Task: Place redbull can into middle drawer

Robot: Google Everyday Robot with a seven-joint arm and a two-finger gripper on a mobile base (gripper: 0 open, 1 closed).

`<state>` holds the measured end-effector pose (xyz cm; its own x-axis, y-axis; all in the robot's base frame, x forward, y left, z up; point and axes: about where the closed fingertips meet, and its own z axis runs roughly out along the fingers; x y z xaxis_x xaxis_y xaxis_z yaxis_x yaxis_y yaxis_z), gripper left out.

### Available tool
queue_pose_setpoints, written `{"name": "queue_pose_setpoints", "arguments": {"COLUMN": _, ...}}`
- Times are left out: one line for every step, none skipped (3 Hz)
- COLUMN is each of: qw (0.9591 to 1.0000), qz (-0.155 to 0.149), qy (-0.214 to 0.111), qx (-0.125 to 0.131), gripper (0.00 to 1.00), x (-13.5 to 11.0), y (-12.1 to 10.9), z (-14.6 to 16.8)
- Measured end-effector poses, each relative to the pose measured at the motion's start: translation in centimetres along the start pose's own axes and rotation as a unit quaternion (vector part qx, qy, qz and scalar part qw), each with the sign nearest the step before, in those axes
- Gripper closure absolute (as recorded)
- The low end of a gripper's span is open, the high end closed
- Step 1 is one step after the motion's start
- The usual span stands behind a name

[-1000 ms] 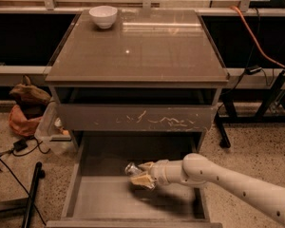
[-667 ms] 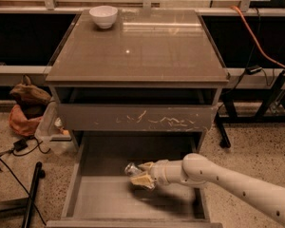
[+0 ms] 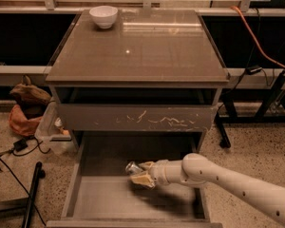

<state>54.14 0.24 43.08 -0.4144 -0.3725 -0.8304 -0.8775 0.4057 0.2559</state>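
Observation:
The middle drawer (image 3: 104, 198) is pulled open at the bottom of the cabinet, with low side walls and a smooth grey floor. My white arm reaches in from the lower right. My gripper (image 3: 141, 174) is inside the drawer, just above its floor, opening to release the redbull can (image 3: 132, 167). Only the can's shiny silver end shows, sticking out to the left of the fingers (image 3: 142, 180); the rest is hidden by them.
The drawer above has a front panel (image 3: 137, 118) with pale scratches and is closed. A white bowl (image 3: 103, 16) sits on the cabinet top at the back left. An orange bag (image 3: 23, 120), cables and a black pole (image 3: 32, 194) lie on the floor at the left.

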Motion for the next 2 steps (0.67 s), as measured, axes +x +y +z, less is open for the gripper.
{"name": "queue_pose_setpoints", "arguments": {"qw": 1.0, "qz": 0.0, "qy": 0.0, "qx": 0.0, "gripper": 0.17, "x": 0.0, "y": 0.0, "z": 0.0}}
{"name": "queue_pose_setpoints", "arguments": {"qw": 1.0, "qz": 0.0, "qy": 0.0, "qx": 0.0, "gripper": 0.0, "x": 0.0, "y": 0.01, "z": 0.01}}
